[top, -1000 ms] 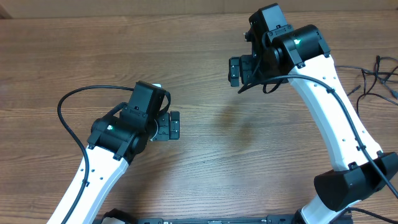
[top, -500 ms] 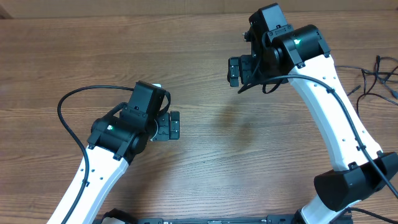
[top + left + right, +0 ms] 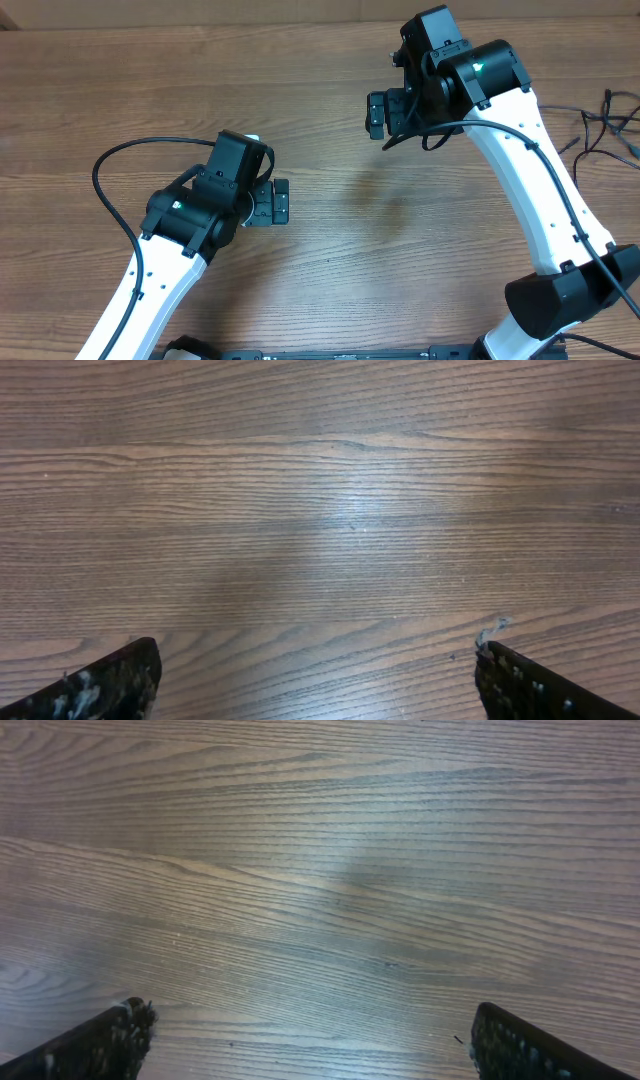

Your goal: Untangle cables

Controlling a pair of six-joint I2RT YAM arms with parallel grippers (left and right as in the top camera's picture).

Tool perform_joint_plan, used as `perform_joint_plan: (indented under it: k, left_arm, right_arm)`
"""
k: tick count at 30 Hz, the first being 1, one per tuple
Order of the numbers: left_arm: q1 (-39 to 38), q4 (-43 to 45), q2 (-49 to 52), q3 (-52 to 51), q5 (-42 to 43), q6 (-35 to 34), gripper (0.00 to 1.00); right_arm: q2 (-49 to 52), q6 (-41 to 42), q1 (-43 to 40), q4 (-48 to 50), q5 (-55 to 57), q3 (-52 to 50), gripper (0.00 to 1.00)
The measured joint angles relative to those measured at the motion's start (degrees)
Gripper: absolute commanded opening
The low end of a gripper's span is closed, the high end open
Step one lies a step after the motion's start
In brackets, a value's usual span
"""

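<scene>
So the table [image 3: 330, 250] is brown woodgrain, left arm [image 3: 150, 290] and right arm [image 3: 535, 190] white with black joints, cables [image 3: 612, 118] black.

You have 3 views. The overhead camera looks straight down on the wooden table [image 3: 330, 250] from well above, wide enough to hold both arms, their bases at the bottom edge. The left wrist camera sits close over the table, looking down past its own fingertips [image 3: 100, 685], which fill the 2 lower corners. The right wrist camera is set likewise, fingertips [image 3: 90, 1045] low in frame. Each wrist view shares with the overhead only the wood just ahead of the left gripper [image 3: 283, 201] or right gripper [image 3: 376, 115].
</scene>
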Motion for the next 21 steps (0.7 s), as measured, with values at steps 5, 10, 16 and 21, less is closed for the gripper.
perform_joint_plan:
  k: [5,10,16,21]
  left_arm:
    - [0.00,0.00,0.00,0.00,0.00,0.00,0.99]
    - [0.00,-0.04,-0.42,0.00,-0.26,0.11,1.00]
    - [0.00,0.52,-5.81,-1.68,-0.57,2.97,1.00]
    - [0.00,6.54,-12.63,-7.21,-0.68,6.64,0.99]
  right_arm:
    - [0.00,0.00,0.00,0.00,0.00,0.00,1.00]
    - [0.00,-0.02,0.00,0.00,0.00,0.00,1.00]
    - [0.00,0.00,0.00,0.02,0.00,0.00,1.00]
    - [0.00,0.00,0.00,0.02,-0.02,0.00,1.00]
